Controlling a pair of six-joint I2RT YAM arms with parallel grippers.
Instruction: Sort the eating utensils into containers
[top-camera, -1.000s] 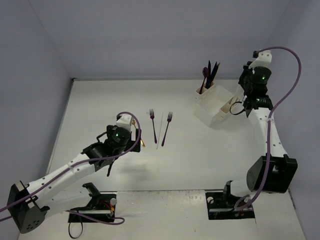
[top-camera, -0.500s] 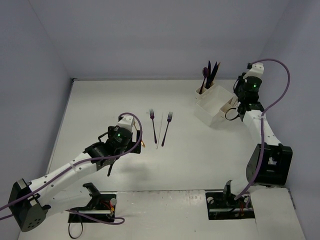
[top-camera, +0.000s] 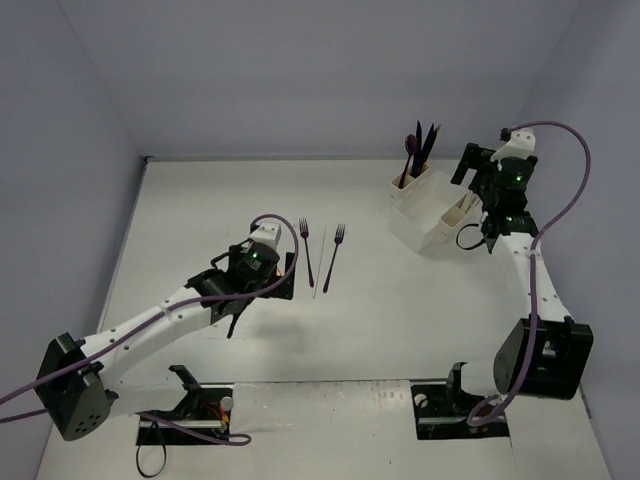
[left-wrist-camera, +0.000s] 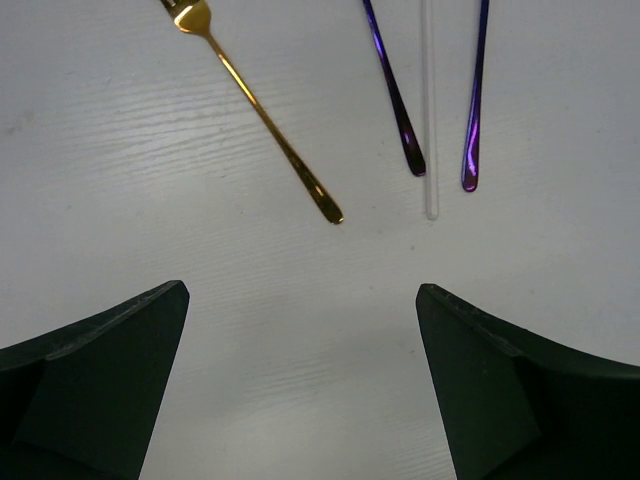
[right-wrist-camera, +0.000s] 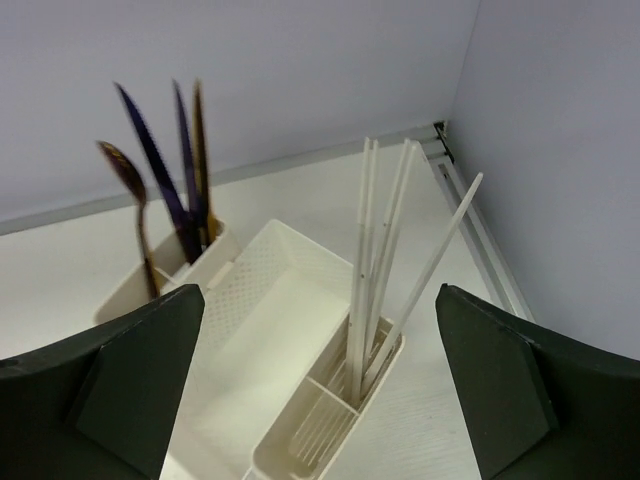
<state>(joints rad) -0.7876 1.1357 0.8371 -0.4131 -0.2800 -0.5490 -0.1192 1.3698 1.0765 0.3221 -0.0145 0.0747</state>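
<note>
gold fork (left-wrist-camera: 262, 116) lies just ahead of open left jaws; right jaws open too.

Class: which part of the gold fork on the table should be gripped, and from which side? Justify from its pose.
Grip the gold fork mid-handle, straight down from above. It lies flat and diagonal on the table, its handle slim, so the open left pincer should probably turn to straddle it crosswise.

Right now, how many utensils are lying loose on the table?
4. Gold fork nearest the left arm; left purple fork and right purple fork mid-table, clear utensil lying between them. The arm may hide more.
</note>
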